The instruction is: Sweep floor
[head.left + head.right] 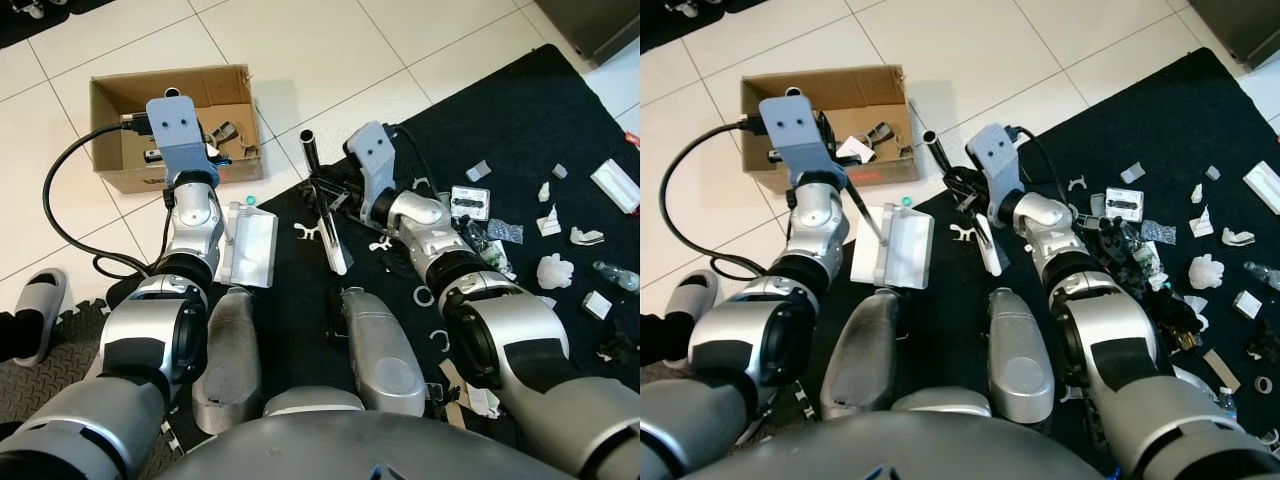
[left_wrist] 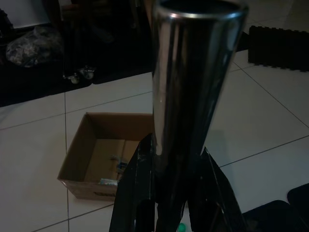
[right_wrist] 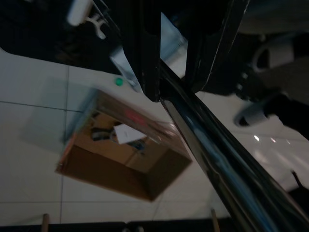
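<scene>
Here my left pincer [image 2: 169, 193] is clamped on the dustpan's metal handle [image 2: 193, 72], resting the white dustpan [image 1: 895, 250] at the black mat's [image 1: 520, 120] edge, while my right pincer [image 3: 176, 72] grips the broom handle [image 3: 217, 159] to push scattered litter [image 1: 555, 270] toward it.

Open white tile floor [image 1: 320, 50] lies beyond the cardboard box [image 1: 175, 125]. Black mat [image 1: 500, 130] to the right is crowded with scattered litter [image 1: 555, 270]. A black cable [image 1: 60, 215] loops beside the box; a slipper [image 1: 40, 310] sits far left.
</scene>
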{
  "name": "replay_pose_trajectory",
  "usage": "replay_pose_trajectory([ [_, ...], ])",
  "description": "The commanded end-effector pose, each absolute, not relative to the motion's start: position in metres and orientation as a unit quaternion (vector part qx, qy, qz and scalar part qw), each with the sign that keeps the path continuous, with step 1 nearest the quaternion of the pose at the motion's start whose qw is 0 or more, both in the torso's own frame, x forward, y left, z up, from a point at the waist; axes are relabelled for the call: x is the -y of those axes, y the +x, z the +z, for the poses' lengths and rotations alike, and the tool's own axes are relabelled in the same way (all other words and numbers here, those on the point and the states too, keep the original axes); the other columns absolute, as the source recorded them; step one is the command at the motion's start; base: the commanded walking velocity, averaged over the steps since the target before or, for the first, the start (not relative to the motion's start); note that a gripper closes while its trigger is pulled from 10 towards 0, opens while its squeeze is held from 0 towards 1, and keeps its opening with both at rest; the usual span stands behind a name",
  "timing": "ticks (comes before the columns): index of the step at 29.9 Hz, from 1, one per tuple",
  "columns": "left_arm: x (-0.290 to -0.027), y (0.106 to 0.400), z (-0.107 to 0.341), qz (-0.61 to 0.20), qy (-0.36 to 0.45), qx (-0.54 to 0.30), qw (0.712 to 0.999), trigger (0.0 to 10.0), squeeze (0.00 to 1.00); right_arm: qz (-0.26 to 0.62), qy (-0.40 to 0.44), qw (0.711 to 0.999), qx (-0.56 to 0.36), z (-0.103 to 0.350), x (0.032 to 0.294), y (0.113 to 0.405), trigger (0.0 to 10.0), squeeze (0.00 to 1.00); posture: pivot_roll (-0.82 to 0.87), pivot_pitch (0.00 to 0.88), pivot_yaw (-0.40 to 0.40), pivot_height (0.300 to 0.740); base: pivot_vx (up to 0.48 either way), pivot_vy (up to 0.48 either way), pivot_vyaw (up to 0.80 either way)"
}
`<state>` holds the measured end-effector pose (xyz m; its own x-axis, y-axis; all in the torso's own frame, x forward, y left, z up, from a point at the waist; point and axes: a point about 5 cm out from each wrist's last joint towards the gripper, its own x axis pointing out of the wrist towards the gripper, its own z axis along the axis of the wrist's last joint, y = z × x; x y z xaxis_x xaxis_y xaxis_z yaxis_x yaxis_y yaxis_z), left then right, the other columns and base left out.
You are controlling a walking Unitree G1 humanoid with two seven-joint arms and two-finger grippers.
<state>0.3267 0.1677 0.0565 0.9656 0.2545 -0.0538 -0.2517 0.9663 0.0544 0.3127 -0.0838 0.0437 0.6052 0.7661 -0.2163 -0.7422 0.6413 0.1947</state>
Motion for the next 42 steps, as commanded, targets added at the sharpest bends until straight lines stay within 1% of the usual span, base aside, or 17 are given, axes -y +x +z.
replay_pose_trajectory([
  [1, -0.171, 0.310, 0.029, 0.134, 0.029, -0.099, 0.986, 10.0, 0.00, 0.437, 0.121, 0.875, -0.170, 0.034, 0.075, 0.302, 10.0, 0.00, -0.04, 0.157, -0.043, 0.740, 0.000, 0.000, 0.00],
  [2, -0.171, 0.310, 0.029, 0.134, 0.029, -0.099, 0.986, 10.0, 0.00, 0.455, 0.171, 0.858, -0.169, 0.038, 0.072, 0.302, 10.0, 0.00, -0.04, 0.157, -0.043, 0.740, 0.000, 0.000, 0.00],
  [3, -0.171, 0.310, 0.029, 0.134, 0.029, -0.099, 0.986, 10.0, 0.00, 0.455, 0.171, 0.858, -0.169, 0.038, 0.072, 0.302, 10.0, 0.00, -0.04, 0.157, -0.043, 0.740, 0.000, 0.000, 0.00],
  [6, -0.172, 0.310, 0.029, 0.135, 0.031, -0.100, 0.985, 10.0, 0.00, 0.498, 0.266, 0.813, -0.142, 0.053, 0.069, 0.305, 10.0, 0.00, -0.04, 0.158, -0.040, 0.740, 0.000, 0.000, 0.00],
  [9, -0.173, 0.310, 0.029, 0.135, 0.032, -0.100, 0.985, 10.0, 0.00, 0.508, 0.288, 0.803, -0.121, 0.063, 0.071, 0.310, 10.0, 0.00, -0.04, 0.158, -0.040, 0.740, 0.000, 0.000, 0.00],
  [16, -0.172, 0.310, 0.029, 0.135, 0.032, -0.101, 0.985, 10.0, 0.00, 0.504, 0.316, 0.800, -0.082, 0.081, 0.077, 0.320, 10.0, 0.00, -0.04, 0.159, -0.040, 0.740, 0.000, 0.000, 0.00],
  [18, -0.172, 0.310, 0.029, 0.135, 0.032, -0.101, 0.985, 10.0, 0.00, 0.492, 0.294, 0.818, -0.056, 0.092, 0.079, 0.328, 10.0, 0.00, -0.04, 0.158, -0.041, 0.740, 0.000, 0.000, 0.00],
  [20, -0.172, 0.310, 0.029, 0.135, 0.032, -0.101, 0.985, 10.0, 0.00, 0.492, 0.294, 0.818, -0.056, 0.092, 0.079, 0.328, 10.0, 0.00, -0.04, 0.158, -0.041, 0.740, 0.000, 0.000, 0.00],
  [21, -0.172, 0.310, 0.029, 0.135, 0.032, -0.101, 0.985, 10.0, 0.00, 0.485, 0.281, 0.827, -0.045, 0.097, 0.080, 0.332, 10.0, 0.00, -0.04, 0.158, -0.041, 0.740, 0.000, 0.000, 0.00],
  [22, -0.172, 0.310, 0.029, 0.135, 0.032, -0.101, 0.985, 10.0, 0.00, 0.464, 0.253, 0.848, -0.031, 0.104, 0.082, 0.338, 10.0, 0.00, -0.04, 0.158, -0.041, 0.740, 0.000, 0.000, 0.00],
  [23, -0.172, 0.310, 0.029, 0.135, 0.033, -0.102, 0.985, 10.0, 0.00, 0.434, 0.196, 0.879, -0.017, 0.110, 0.086, 0.345, 10.0, 0.00, -0.04, 0.158, -0.041, 0.740, 0.000, 0.000, 0.00],
  [24, -0.172, 0.310, 0.029, 0.135, 0.033, -0.102, 0.985, 10.0, 0.00, 0.434, 0.196, 0.879, -0.017, 0.110, 0.086, 0.345, 10.0, 0.00, -0.04, 0.158, -0.041, 0.740, 0.000, 0.000, 0.00],
  [25, -0.172, 0.310, 0.029, 0.135, 0.033, -0.102, 0.985, 10.0, 0.00, 0.407, 0.142, 0.902, -0.007, 0.114, 0.089, 0.350, 10.0, 0.00, -0.04, 0.159, -0.041, 0.740, 0.000, 0.000, 0.00],
  [27, -0.172, 0.310, 0.029, 0.135, 0.033, -0.102, 0.985, 10.0, 0.00, 0.368, 0.049, 0.928, 0.008, 0.120, 0.097, 0.357, 10.0, 0.00, -0.04, 0.159, -0.041, 0.740, 0.000, 0.000, 0.00],
  [28, -0.172, 0.310, 0.029, 0.135, 0.033, -0.102, 0.985, 10.0, 0.00, 0.368, 0.049, 0.928, 0.008, 0.120, 0.097, 0.357, 10.0, 0.00, -0.04, 0.159, -0.041, 0.740, 0.000, 0.000, 0.00],
  [32, -0.172, 0.310, 0.029, 0.136, 0.033, -0.102, 0.985, 10.0, 0.00, 0.304, -0.056, 0.951, 0.014, 0.125, 0.120, 0.364, 10.0, 0.00, -0.05, 0.159, -0.041, 0.740, 0.000, 0.000, 0.00],
  [42, -0.172, 0.310, 0.029, 0.134, 0.032, -0.102, 0.985, 10.0, 0.00, 0.265, -0.133, 0.955, 0.023, 0.124, 0.133, 0.365, 10.0, 0.00, -0.05, 0.157, -0.039, 0.740, 0.000, 0.000, 0.00],
])
